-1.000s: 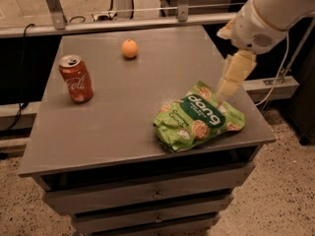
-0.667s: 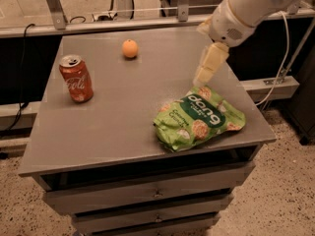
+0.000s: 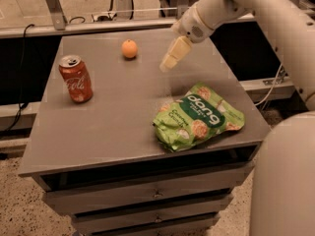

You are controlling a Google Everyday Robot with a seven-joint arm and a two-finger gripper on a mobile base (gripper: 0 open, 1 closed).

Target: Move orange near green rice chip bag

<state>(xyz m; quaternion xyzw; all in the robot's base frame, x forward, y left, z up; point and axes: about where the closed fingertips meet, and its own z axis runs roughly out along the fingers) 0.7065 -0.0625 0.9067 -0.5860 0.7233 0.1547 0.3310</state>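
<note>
Here we go: 1 grey table, 3 items on it. 1 orange sits at about 11 o'clock on the top, near the back edge, all alone and untouched. 1 green rice chip bag lies flat at 4 o'clock by the front-right corner, "dong" lettering up. It's well apart from the orange. 1 red cola can stands upright at 9 o'clock, left side.

The gripper hangs over the table at 1 o'clock, pointing down-left on the white arm coming in from top right. It's at 3 o'clock of the orange, near but not touching, w/ nothing in it. Claw wide or narrow? Wide.

Under the top, drawer fronts w/ 2 knobs showing.
</note>
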